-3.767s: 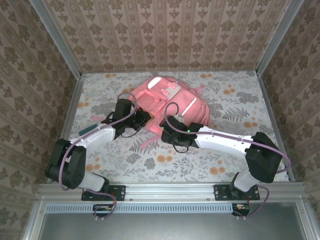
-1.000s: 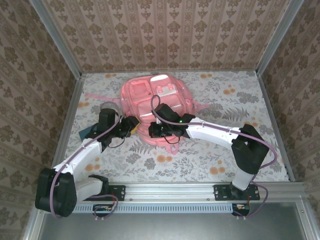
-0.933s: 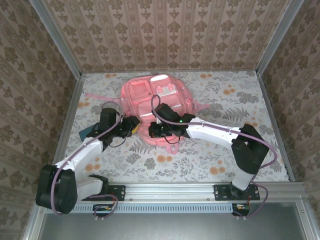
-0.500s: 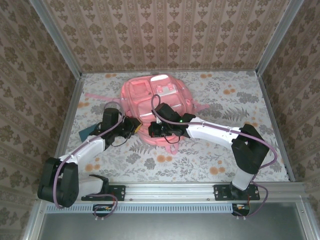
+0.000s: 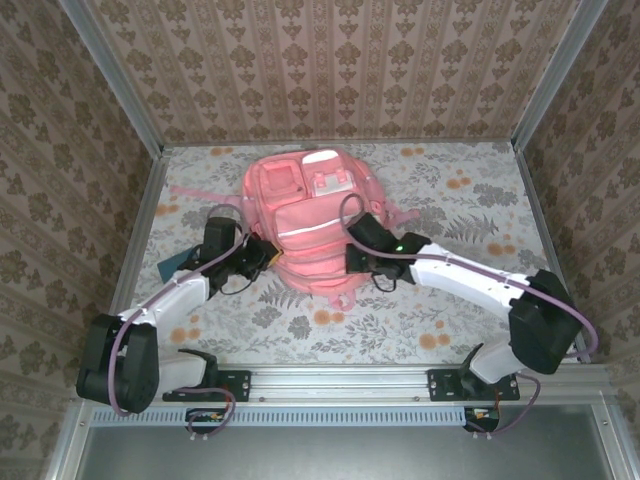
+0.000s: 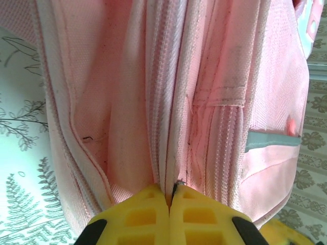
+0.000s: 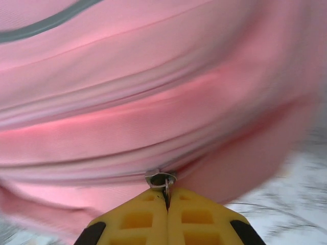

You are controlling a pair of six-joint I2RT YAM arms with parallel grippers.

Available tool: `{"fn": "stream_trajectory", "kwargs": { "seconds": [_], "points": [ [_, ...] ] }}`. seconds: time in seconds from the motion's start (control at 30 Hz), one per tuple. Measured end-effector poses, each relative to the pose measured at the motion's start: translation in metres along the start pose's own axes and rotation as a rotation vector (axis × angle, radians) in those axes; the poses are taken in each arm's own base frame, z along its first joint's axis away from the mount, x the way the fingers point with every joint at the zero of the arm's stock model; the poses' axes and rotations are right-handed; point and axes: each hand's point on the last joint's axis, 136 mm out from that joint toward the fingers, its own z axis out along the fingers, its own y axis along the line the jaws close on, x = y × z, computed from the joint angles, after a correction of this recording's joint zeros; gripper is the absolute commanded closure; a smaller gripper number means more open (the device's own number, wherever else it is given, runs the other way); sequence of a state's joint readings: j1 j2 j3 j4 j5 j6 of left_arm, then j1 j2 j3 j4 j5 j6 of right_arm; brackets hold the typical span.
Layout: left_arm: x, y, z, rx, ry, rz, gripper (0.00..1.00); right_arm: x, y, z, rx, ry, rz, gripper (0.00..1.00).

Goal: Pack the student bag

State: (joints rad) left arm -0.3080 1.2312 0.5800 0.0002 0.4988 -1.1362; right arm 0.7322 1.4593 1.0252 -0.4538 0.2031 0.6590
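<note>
The pink student bag (image 5: 310, 215) lies flat in the middle of the table, front pockets and pale stripe (image 5: 312, 232) facing up. My left gripper (image 5: 266, 254) is at the bag's near left edge. In the left wrist view its yellow fingers (image 6: 148, 214) are shut, pinching the pink fabric of the zipper seam (image 6: 171, 153). My right gripper (image 5: 348, 264) is at the bag's near right side. In the right wrist view it (image 7: 166, 195) is shut on the metal zipper pull, just below the slider (image 7: 160, 179). The pink bag (image 7: 153, 87) is blurred in that view.
A flat teal-blue thing (image 5: 173, 265) lies on the table under my left forearm. Thin pink straps trail out at the bag's left (image 5: 185, 190) and right (image 5: 408, 213). Patterned walls close in the table on three sides.
My right gripper has slid right along the bag's near edge with the zipper pull. The bag's front now lies flatter. My left gripper has moved left and toward the near side and shut on the seam.
</note>
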Motion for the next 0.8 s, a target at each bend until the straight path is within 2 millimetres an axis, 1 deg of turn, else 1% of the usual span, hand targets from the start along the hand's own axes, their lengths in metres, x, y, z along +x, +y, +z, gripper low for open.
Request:
{"fn": "stream_trajectory", "kwargs": {
  "seconds": [0.07, 0.1, 0.23, 0.3, 0.37, 0.4, 0.47, 0.53, 0.6, 0.67, 0.73, 0.8],
  "points": [
    [0.002, -0.002, -0.001, 0.002, 0.015, 0.012, 1.00, -0.005, -0.020, -0.003, 0.023, -0.015, 0.031, 1.00],
    [0.004, -0.005, -0.001, 0.008, 0.029, 0.020, 1.00, -0.007, -0.024, -0.007, 0.020, -0.024, 0.036, 1.00],
    [-0.004, -0.014, 0.004, 0.007, 0.037, 0.051, 1.00, -0.011, -0.015, -0.023, -0.055, -0.039, 0.017, 1.00],
    [-0.012, -0.016, 0.010, -0.010, 0.040, 0.064, 1.00, -0.007, -0.008, -0.028, -0.107, -0.026, 0.005, 1.00],
    [-0.020, -0.017, 0.016, -0.030, 0.041, 0.076, 1.00, 0.001, 0.002, -0.029, -0.154, -0.004, -0.013, 1.00],
    [-0.026, -0.019, 0.019, -0.041, 0.037, 0.084, 0.95, 0.006, 0.008, -0.029, -0.178, 0.007, -0.026, 1.00],
    [-0.038, -0.021, 0.024, -0.052, 0.024, 0.100, 0.83, 0.015, 0.022, -0.030, -0.222, 0.024, -0.058, 1.00],
    [-0.050, -0.024, 0.025, -0.060, -0.004, 0.111, 0.75, 0.023, 0.039, -0.030, -0.269, 0.042, -0.086, 1.00],
    [-0.062, -0.027, 0.021, -0.065, -0.043, 0.125, 0.64, 0.035, 0.055, -0.025, -0.313, 0.075, -0.106, 1.00],
    [-0.069, -0.030, 0.015, -0.067, -0.075, 0.143, 0.56, 0.044, 0.068, -0.017, -0.336, 0.112, -0.114, 1.00],
    [-0.073, -0.031, 0.008, -0.076, -0.104, 0.146, 0.50, 0.048, 0.078, -0.008, -0.346, 0.137, -0.108, 1.00],
    [-0.071, -0.028, -0.002, -0.079, -0.131, 0.144, 0.47, 0.047, 0.087, 0.000, -0.354, 0.155, -0.096, 1.00]
  ]
}}
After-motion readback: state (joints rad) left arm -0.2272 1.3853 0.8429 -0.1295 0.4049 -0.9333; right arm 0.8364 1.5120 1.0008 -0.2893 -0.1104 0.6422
